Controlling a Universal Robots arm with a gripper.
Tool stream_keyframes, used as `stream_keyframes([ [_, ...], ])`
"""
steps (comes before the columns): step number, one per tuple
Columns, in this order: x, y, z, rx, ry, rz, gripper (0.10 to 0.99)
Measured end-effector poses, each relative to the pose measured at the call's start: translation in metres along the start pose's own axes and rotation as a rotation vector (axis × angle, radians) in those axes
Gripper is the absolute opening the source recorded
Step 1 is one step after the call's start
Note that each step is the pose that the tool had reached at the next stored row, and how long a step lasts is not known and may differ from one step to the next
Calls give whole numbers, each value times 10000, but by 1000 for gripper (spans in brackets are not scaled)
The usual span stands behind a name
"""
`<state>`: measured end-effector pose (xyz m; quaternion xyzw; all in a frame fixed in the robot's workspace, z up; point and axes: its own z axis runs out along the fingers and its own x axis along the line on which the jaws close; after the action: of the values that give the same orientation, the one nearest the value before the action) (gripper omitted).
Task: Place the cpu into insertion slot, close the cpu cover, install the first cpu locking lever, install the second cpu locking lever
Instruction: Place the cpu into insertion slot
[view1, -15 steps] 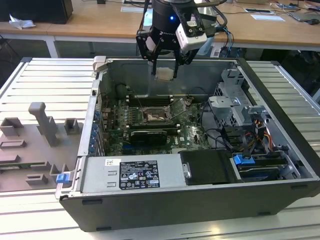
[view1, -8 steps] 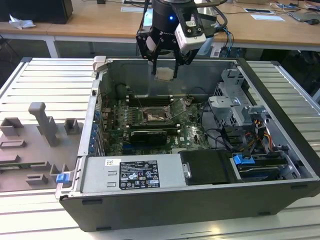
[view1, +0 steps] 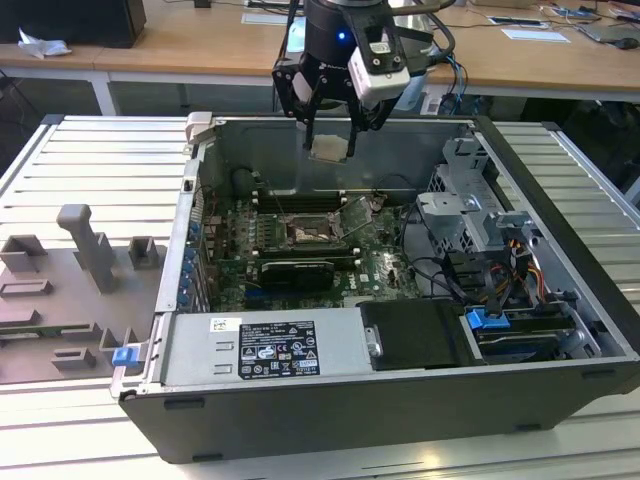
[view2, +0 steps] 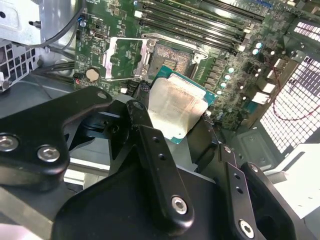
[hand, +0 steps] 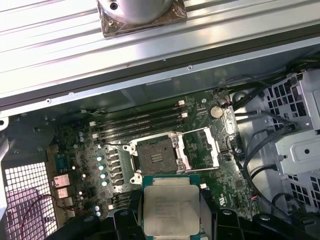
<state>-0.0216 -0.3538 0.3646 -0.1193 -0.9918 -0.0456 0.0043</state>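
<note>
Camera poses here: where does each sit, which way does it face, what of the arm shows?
Exterior view: off the arm, above the open computer case, looking down into it; wrist and claw show, gripping the cpu.
First wrist view: on the arm, facing the insertion slot past the claw and cpu.
Second wrist view: on the arm, behind the claw's black links, facing the same slot.
Shared: both wrist views show cpu, empty slot, open cpu cover.
</note>
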Motion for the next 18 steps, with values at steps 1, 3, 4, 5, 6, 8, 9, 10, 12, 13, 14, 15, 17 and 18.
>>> stream_keyframes([
  [1,0,0,0,0,-5,52,541],
  [3,0,0,0,-1,-11,113,541],
  [4,0,0,1,-2,-17,185,541],
  [5,0,0,1,-2,-20,215,541],
  [6,0,0,1,-2,-23,244,541],
  [8,0,0,1,-5,-33,366,541],
  [9,0,0,1,-5,-37,409,541],
  [10,0,0,2,-6,-41,441,541],
  [12,0,0,2,-8,-46,507,541],
  [13,0,0,2,-9,-49,541,541],
  [14,0,0,2,-10,-53,576,541],
  [15,0,0,2,-10,-56,621,541],
  [17,0,0,3,-12,-63,685,541],
  [18,0,0,2,-12,-64,713,541],
])
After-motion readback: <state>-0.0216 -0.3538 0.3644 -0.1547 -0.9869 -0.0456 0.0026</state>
